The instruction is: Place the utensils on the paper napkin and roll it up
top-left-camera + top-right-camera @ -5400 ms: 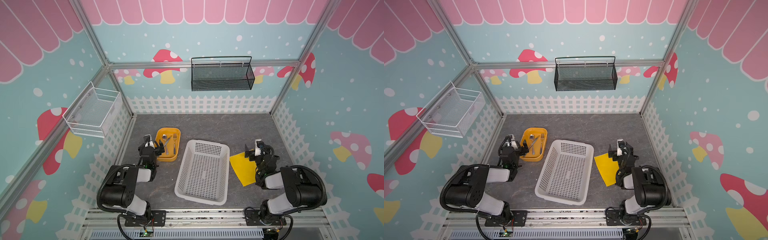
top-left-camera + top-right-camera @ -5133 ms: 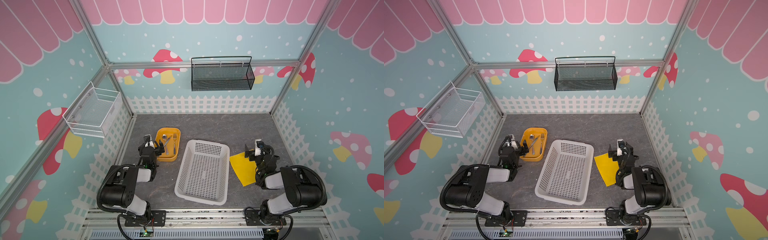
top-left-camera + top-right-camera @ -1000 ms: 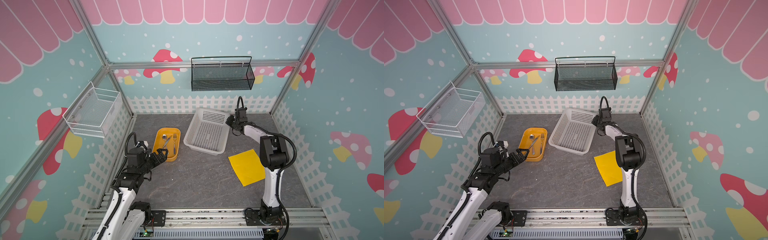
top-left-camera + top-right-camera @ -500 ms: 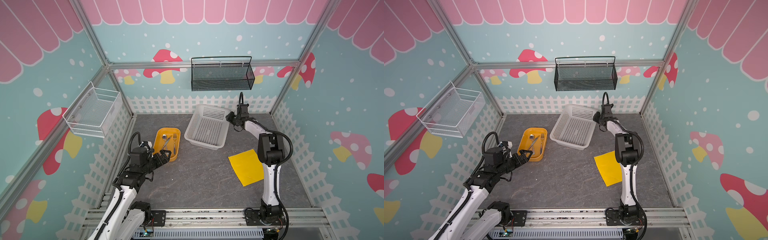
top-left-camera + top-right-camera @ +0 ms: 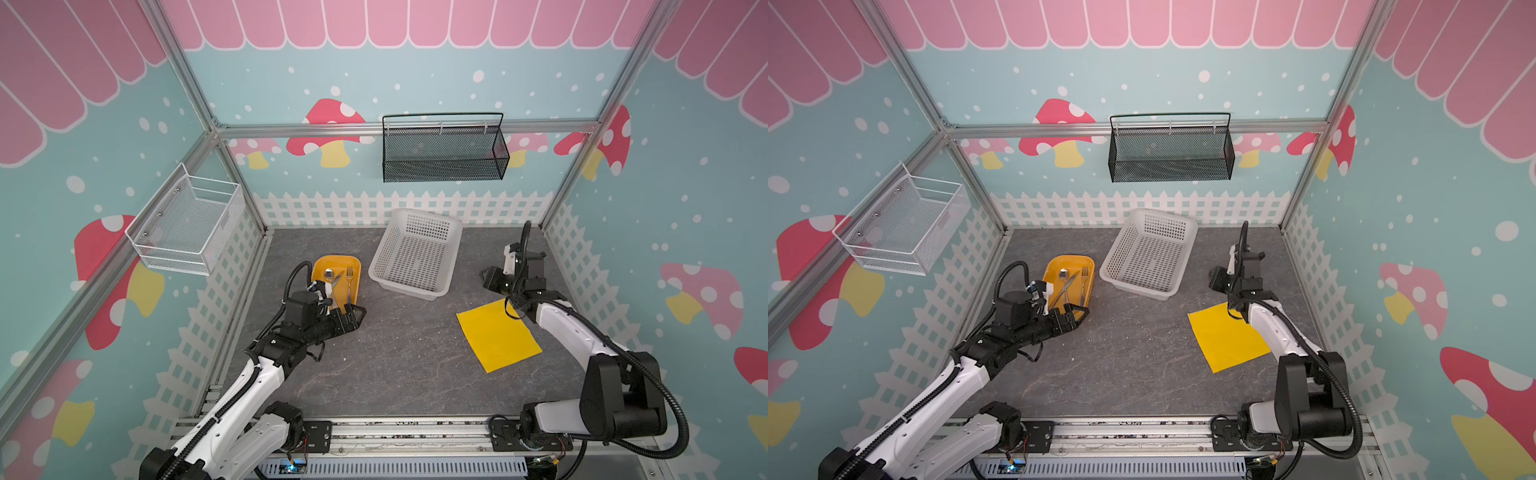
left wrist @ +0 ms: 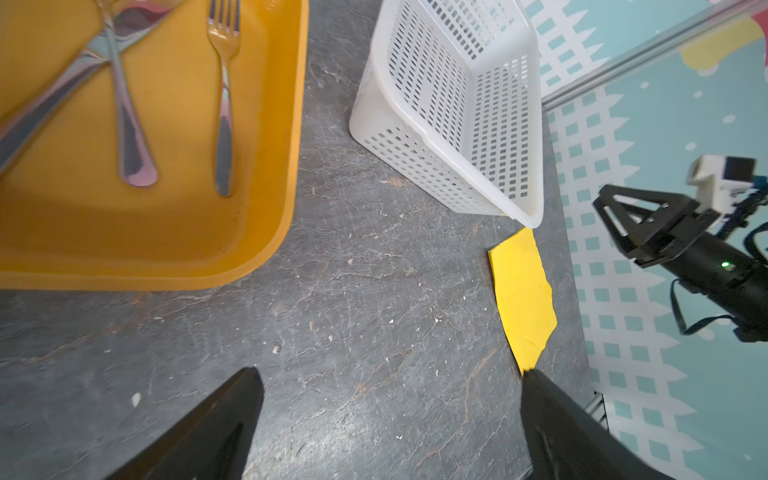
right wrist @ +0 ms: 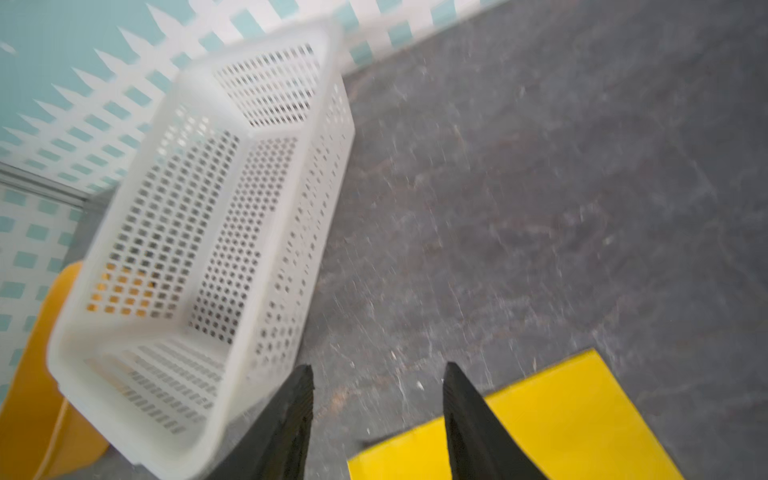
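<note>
Grey stone-look desk (image 5: 395,365), mushroom-wallpaper cell: left end effector (image 5: 356,316) hung wide open and empty just off the near corner of the orange tray (image 5: 318,266). The fork (image 5: 350,282), spoon (image 5: 328,276) and knife (image 5: 337,279) lay in the tray, handle ends toward it. Likely step: right end effector goes down on the napkin and draws it left, before the first pick. Best bet was prob. the fork, which lay apart while spoon & knife crossed. Jaws should straddle its handle crosswise, drop right to the tray floor, then close fully, b/c thin flat steel slips. Yellow paper napkin (image 5: 498,336) lay flat on the desk's right side, well apart from the tray, w/ nothing on it. Right end effector (image 5: 492,280) stood partly open, holding nothing, btwn the white basket (image 5: 384,249) and the napkin's far corner. It was near both and touched neither, as far as the views showed.
</note>
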`<action>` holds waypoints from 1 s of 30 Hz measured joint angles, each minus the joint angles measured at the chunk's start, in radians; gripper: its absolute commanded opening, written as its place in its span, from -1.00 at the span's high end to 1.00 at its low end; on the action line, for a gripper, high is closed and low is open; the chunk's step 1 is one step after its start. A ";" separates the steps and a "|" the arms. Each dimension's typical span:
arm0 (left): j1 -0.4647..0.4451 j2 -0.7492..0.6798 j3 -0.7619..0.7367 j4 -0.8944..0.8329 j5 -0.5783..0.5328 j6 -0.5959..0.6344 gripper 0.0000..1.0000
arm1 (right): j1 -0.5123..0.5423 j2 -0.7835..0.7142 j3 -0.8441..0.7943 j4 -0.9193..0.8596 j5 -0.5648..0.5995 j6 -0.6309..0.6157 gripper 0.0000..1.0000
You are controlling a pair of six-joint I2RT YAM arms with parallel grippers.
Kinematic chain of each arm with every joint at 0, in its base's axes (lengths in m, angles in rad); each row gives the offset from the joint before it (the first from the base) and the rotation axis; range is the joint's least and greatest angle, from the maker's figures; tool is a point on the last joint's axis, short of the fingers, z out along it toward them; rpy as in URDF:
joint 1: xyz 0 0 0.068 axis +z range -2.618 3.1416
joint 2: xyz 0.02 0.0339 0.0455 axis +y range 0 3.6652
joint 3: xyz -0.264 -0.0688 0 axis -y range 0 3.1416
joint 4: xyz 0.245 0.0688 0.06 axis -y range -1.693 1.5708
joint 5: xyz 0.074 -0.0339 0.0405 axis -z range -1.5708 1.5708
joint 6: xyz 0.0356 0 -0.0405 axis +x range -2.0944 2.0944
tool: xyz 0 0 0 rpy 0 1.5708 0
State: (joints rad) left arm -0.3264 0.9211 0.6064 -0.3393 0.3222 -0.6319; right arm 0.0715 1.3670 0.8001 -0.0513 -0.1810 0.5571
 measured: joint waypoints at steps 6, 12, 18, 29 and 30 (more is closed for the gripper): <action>-0.056 0.087 0.003 0.068 -0.007 -0.009 -0.99 | 0.000 -0.005 -0.179 -0.011 -0.035 0.013 -0.03; -0.106 0.132 0.023 0.097 -0.022 -0.017 -1.00 | 0.000 0.035 -0.205 -0.007 -0.101 0.012 0.03; -0.121 0.132 0.023 0.117 -0.040 -0.020 -1.00 | 0.010 0.072 -0.249 0.041 -0.172 0.024 0.06; -0.129 0.136 0.023 0.163 -0.047 -0.042 -0.86 | 0.317 0.067 -0.388 0.343 -0.226 0.299 0.06; -0.132 0.138 0.023 0.166 -0.041 -0.044 -0.83 | 0.350 0.068 -0.404 0.383 -0.227 0.342 0.06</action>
State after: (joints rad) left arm -0.4583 1.0595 0.6289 -0.1738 0.2810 -0.6762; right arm 0.4213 1.4353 0.3958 0.3317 -0.4084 0.8993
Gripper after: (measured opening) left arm 0.945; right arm 0.468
